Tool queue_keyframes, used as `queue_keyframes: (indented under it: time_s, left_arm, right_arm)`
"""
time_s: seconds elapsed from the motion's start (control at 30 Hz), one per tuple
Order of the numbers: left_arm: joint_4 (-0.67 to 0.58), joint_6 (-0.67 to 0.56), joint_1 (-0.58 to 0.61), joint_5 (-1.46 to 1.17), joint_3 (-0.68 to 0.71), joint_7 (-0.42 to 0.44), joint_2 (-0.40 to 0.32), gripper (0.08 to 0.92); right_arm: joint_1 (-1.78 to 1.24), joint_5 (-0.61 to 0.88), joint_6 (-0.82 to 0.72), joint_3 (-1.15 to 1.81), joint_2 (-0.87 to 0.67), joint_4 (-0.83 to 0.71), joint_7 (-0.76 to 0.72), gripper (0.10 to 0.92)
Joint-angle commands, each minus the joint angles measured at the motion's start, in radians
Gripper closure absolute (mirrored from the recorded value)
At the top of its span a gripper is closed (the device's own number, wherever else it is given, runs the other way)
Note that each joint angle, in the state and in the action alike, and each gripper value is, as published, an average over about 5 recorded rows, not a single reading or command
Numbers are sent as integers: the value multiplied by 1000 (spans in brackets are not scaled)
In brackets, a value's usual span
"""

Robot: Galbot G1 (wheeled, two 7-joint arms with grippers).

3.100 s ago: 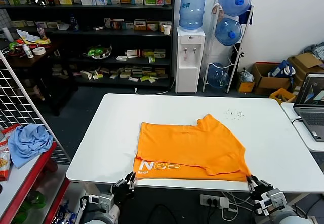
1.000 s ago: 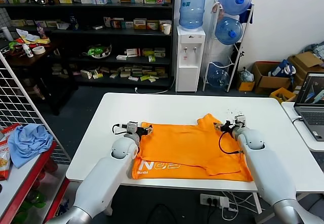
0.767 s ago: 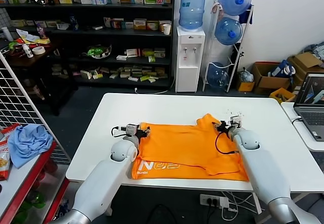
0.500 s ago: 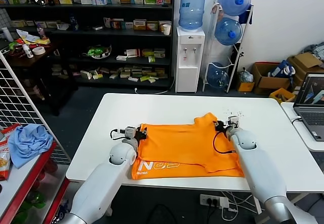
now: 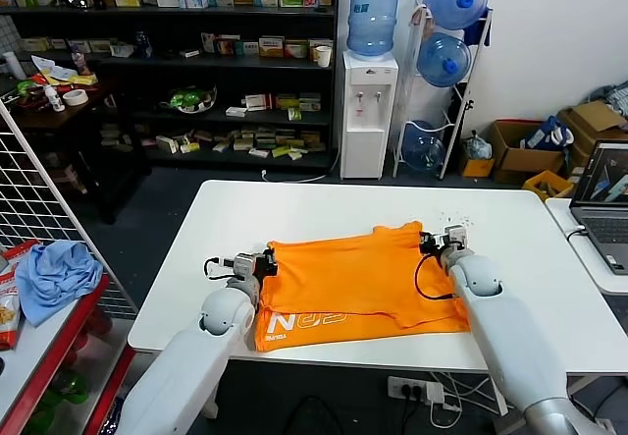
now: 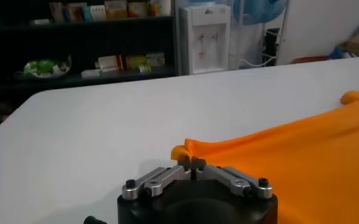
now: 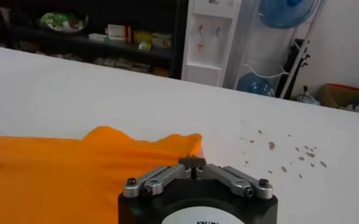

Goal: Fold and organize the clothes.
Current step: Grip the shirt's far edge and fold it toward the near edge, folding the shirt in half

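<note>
The clothes are one orange T-shirt point(image 5: 358, 278) lying partly folded on the white table point(image 5: 294, 209), with white lettering point(image 5: 314, 324) showing on the strip along its near edge. My left gripper point(image 5: 263, 263) is shut on the shirt's far left corner. In the left wrist view the gripper's point(image 6: 191, 162) tips pinch the orange fabric point(image 6: 277, 152). My right gripper point(image 5: 432, 244) is shut on the shirt's far right corner by the sleeve. The right wrist view shows the gripper point(image 7: 191, 161) closed at the edge of the orange cloth point(image 7: 106, 164).
A light blue cloth point(image 5: 54, 273) lies on a red shelf at the left beside a wire rack. An open laptop point(image 5: 603, 199) sits on a second table at the right. Dark specks point(image 5: 453, 221) mark the table beyond the right gripper. Shelves and a water dispenser stand behind.
Both grippers have shut on the shirt's far corners. The left gripper has moved forward, away from me, and the shirt's far edge and right side have shifted with the grip.
</note>
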Motion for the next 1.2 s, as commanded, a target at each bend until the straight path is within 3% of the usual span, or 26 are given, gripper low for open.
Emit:
queue_keyframes:
  time_s: [0.03,0.47,0.77,0.9,1.2]
  left_arm:
    - [-229,-16,109,15,-9,-15,99,903]
    - [-519,8,410,-7,-38,-84,180,903]
    - [-515,-21,517,5,-36,-98,160,903]
    - [-494,-53,521,29,-41,-93,138,861]
    - [-507,-90,501,3,-97,-115,134,604]
  right_arm:
    - [-221,11,-28,27,-95,336,58,901]
    - [-635,47,-108,182,-241,695,117,901]
    - [-741,23,-108,226,-238,714,106,900]
    - [-734,7,-100,217,-226,684,88,835]
    - [-724,21,-90,214,-223,710,93,593]
